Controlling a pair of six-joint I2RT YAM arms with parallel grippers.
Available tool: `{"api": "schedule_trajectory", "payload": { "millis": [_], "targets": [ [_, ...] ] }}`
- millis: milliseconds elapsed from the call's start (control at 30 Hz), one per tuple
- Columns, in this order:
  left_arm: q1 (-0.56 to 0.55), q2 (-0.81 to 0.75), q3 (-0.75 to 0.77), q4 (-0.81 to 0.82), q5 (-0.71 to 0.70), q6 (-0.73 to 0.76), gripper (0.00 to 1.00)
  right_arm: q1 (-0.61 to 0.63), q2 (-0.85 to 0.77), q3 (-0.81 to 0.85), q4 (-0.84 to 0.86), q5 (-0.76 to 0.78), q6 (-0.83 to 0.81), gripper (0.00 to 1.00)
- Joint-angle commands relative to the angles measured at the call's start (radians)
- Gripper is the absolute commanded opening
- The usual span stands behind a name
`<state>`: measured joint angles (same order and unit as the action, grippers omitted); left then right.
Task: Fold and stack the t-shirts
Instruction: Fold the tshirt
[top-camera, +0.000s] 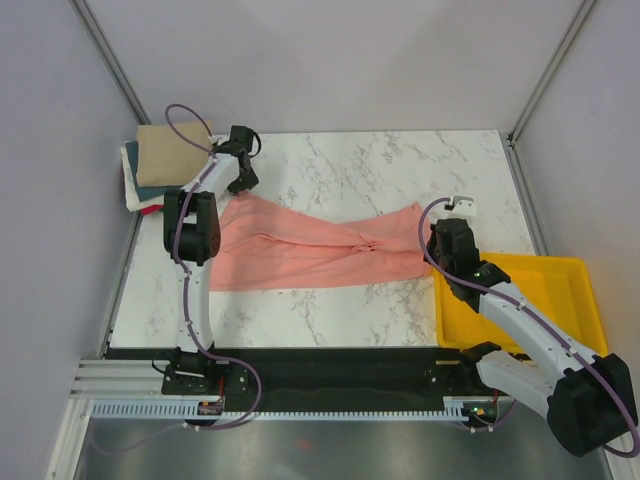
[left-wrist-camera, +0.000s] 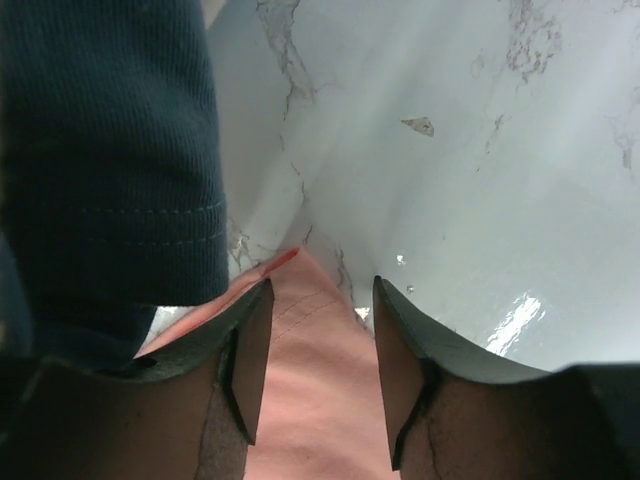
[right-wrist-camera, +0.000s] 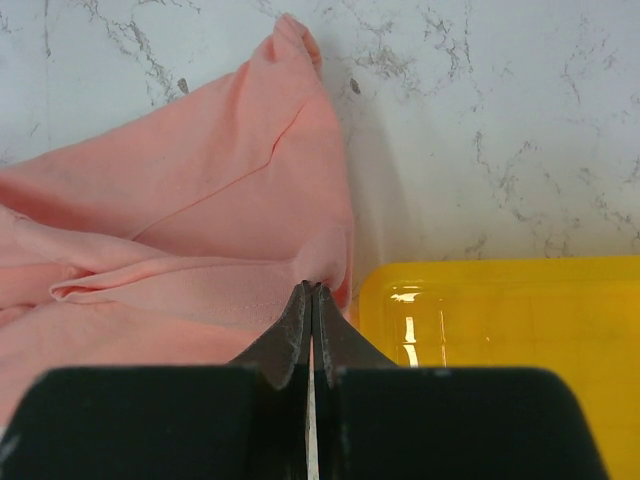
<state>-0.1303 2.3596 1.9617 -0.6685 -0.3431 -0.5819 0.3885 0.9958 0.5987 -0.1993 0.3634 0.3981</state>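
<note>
Right gripper (right-wrist-camera: 311, 292) pinching salmon-pink t-shirt (right-wrist-camera: 200, 190) edge beside yellow tray (right-wrist-camera: 520, 330); left gripper (left-wrist-camera: 320, 285) spread over opposite corner

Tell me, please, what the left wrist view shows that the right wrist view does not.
Only the left wrist view shows dark teal cloth at its left edge and the left gripper, open over a corner of the salmon-pink t-shirt. Only the right wrist view shows the yellow tray and the right gripper, shut on a fold of that shirt. Both views show the shirt lying on the marble table.
</note>
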Motion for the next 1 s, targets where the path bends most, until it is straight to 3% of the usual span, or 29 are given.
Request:
{"api": "schedule_trajectory", "payload": {
  "millis": [0,67,233,300,500,733,967],
  "targets": [
    [0.004,0.029,0.034,-0.033,-0.007,0.014,0.49,-0.007,-0.002,0.030,0.011,0.006,-0.012,0.00],
    [0.006,0.043,0.058,-0.037,0.003,0.022,0.43,-0.007,0.000,0.029,0.012,0.002,-0.012,0.00],
    [0.006,0.063,0.103,-0.052,0.058,0.025,0.08,-0.007,0.009,0.035,0.024,0.008,-0.012,0.00],
    [0.000,0.017,0.095,-0.049,0.090,0.013,0.02,-0.010,0.021,0.044,0.032,0.014,-0.004,0.00],
    [-0.022,-0.154,0.132,-0.045,0.144,-0.022,0.02,-0.022,0.209,0.170,0.119,-0.023,0.015,0.00],
    [-0.011,-0.302,0.100,-0.095,0.081,0.010,0.02,-0.069,0.455,0.507,0.132,-0.058,-0.076,0.00],
    [0.072,-0.407,-0.006,-0.102,0.075,0.008,0.02,-0.111,0.687,0.806,0.120,-0.142,-0.131,0.00]
  ]
}}
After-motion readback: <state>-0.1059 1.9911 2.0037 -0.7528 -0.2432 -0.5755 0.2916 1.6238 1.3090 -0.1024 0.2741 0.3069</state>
